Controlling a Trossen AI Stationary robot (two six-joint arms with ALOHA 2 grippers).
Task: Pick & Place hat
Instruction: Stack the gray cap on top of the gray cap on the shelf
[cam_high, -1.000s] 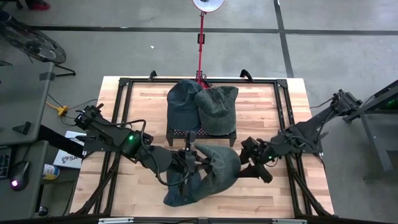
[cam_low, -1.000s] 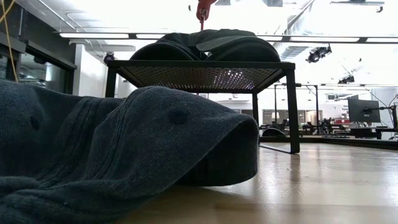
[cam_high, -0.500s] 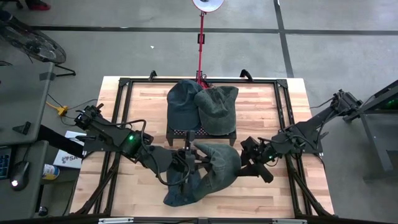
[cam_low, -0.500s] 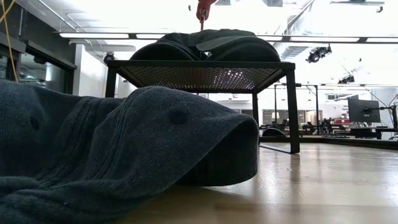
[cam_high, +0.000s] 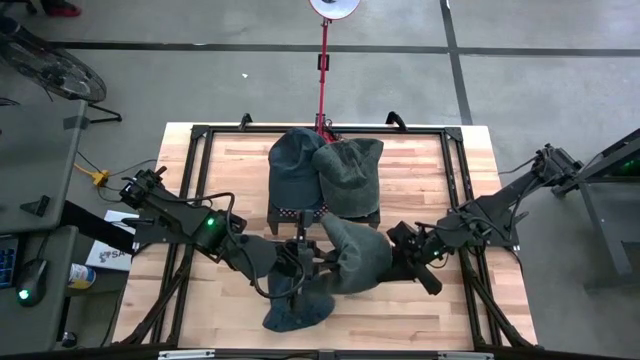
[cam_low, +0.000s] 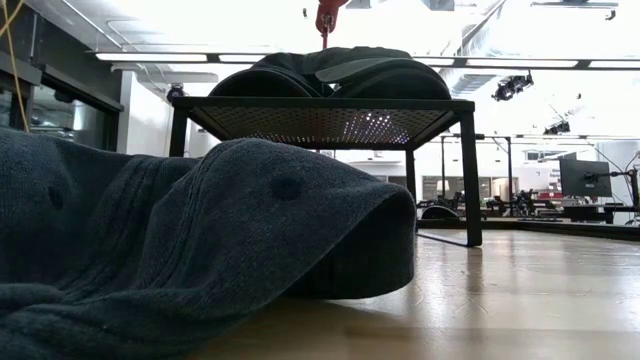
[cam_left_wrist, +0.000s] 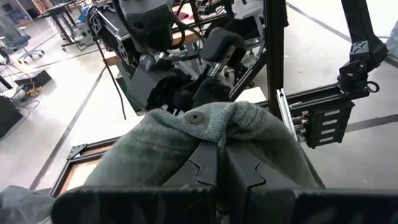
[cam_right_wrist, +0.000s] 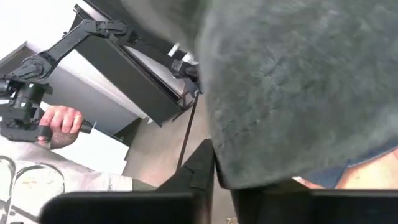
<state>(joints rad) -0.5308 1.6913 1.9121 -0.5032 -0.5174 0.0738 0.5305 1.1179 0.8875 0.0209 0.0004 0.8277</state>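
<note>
A grey-green hat (cam_high: 352, 262) hangs between my two grippers over the middle of the table. My left gripper (cam_high: 308, 252) is shut on its left side and my right gripper (cam_high: 393, 255) on its right side. Another dark hat (cam_high: 295, 312) lies flat on the table near the front edge, and it fills the left of the low view (cam_low: 180, 250). Two more hats (cam_high: 325, 170) rest on top of the black rack (cam_low: 330, 118) at the back. My left gripper pinches a fold of the hat's crown (cam_left_wrist: 214, 134), just below the top button (cam_left_wrist: 198, 116), between its two fingers. The fingers come nearly level from the table's left. The cloth bunches up around them. My right gripper has the hat's lower edge (cam_right_wrist: 249, 177) between its two fingers, coming nearly level from the table's right. The hat's body (cam_right_wrist: 298, 81) spreads out beyond the fingertips. Whether one layer or several, I cannot tell.
The black frame (cam_high: 455, 190) runs along the table's sides and back. A red stand (cam_high: 323, 70) rises behind the rack. In the right wrist view a person's hand (cam_right_wrist: 59, 121) shows in the room beyond the table. Bare wood lies right of the rack.
My right gripper has shut on the hat's right edge. The hat has drawn together between the two grippers. It now covers less of the hat lying on the table below. Both arms have kept their places.
</note>
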